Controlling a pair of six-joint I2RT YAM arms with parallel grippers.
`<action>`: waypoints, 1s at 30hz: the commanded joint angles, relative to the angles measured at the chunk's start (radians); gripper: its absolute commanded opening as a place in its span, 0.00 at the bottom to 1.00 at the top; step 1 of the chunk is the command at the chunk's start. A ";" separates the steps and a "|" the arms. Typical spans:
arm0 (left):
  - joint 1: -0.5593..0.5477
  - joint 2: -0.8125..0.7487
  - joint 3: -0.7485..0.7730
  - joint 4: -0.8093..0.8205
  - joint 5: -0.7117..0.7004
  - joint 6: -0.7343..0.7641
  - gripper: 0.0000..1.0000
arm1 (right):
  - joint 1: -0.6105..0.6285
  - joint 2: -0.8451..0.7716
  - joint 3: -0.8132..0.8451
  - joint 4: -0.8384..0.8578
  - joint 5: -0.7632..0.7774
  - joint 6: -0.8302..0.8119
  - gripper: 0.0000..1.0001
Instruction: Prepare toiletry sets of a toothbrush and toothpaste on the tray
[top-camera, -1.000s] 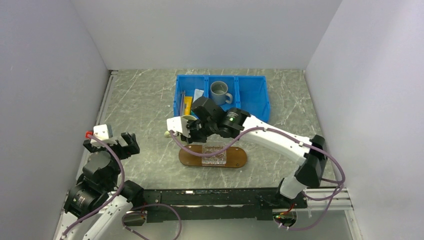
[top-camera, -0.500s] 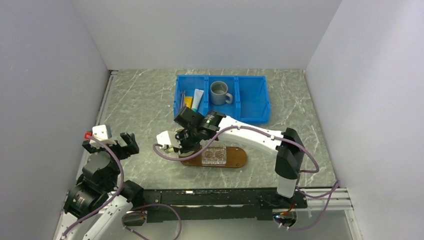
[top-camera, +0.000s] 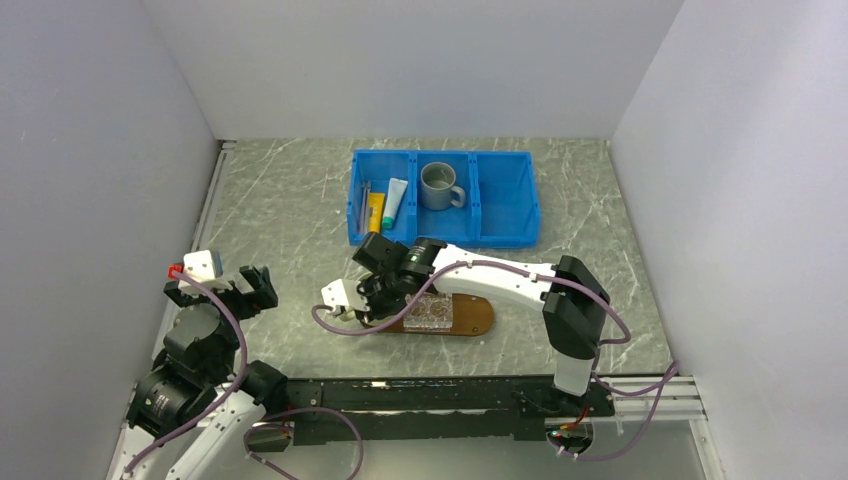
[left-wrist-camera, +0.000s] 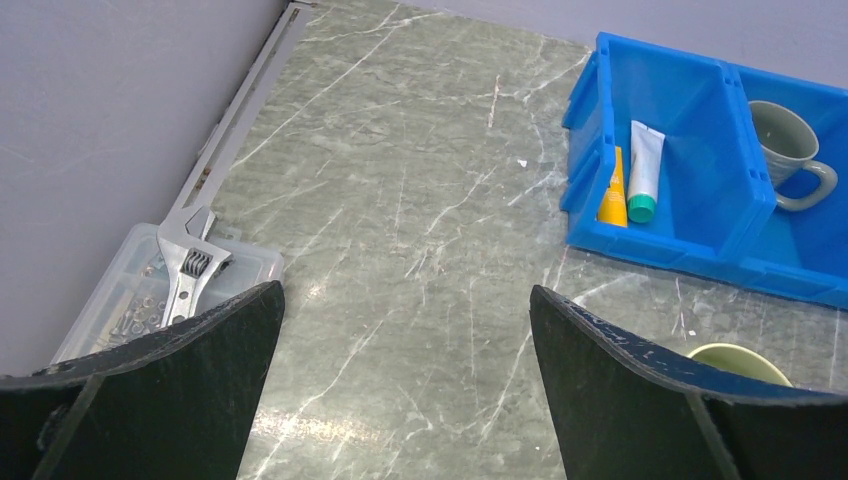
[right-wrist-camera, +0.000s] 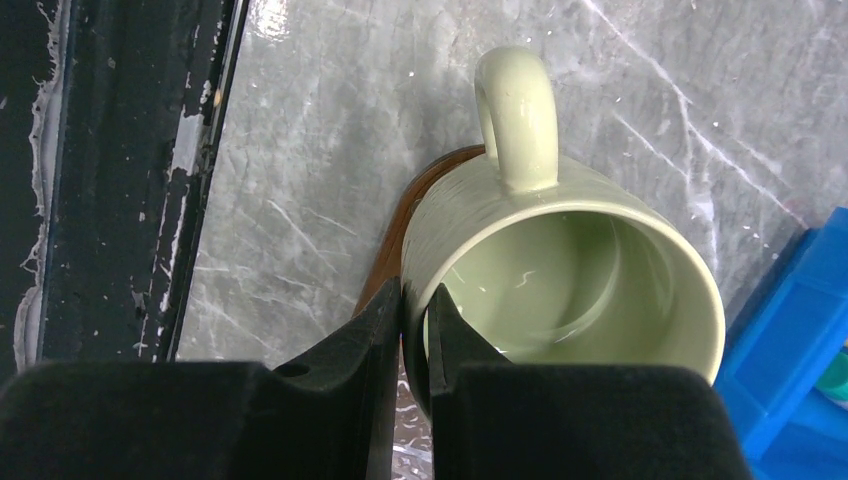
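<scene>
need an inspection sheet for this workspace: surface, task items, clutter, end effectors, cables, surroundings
surface: grey marbled table, nothing spilled seen
job's things: yellow tube, white teal-ended tube and toothbrushes lie in the left compartment of the blue bin; tray carries a clear holder
clutter: grey mug in the bin's middle compartment; wrench on a clear box at the left edge
end effectors: left end effector open, holding nothing; right end effector shut on the wall of the pale green mug, above the tray's end
cables: purple cables loop along both arms, no snag seen
surroundings: plain pale walls, nothing else seen
</scene>
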 joint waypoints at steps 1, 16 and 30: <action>-0.001 -0.005 0.009 0.027 -0.008 0.007 0.99 | 0.004 -0.071 0.003 0.129 -0.002 -0.022 0.00; 0.004 0.005 0.010 0.030 0.001 0.011 0.99 | 0.004 -0.063 -0.015 0.121 -0.018 -0.012 0.00; 0.012 0.012 0.009 0.035 0.012 0.013 0.99 | 0.005 -0.068 -0.012 0.090 -0.016 0.000 0.00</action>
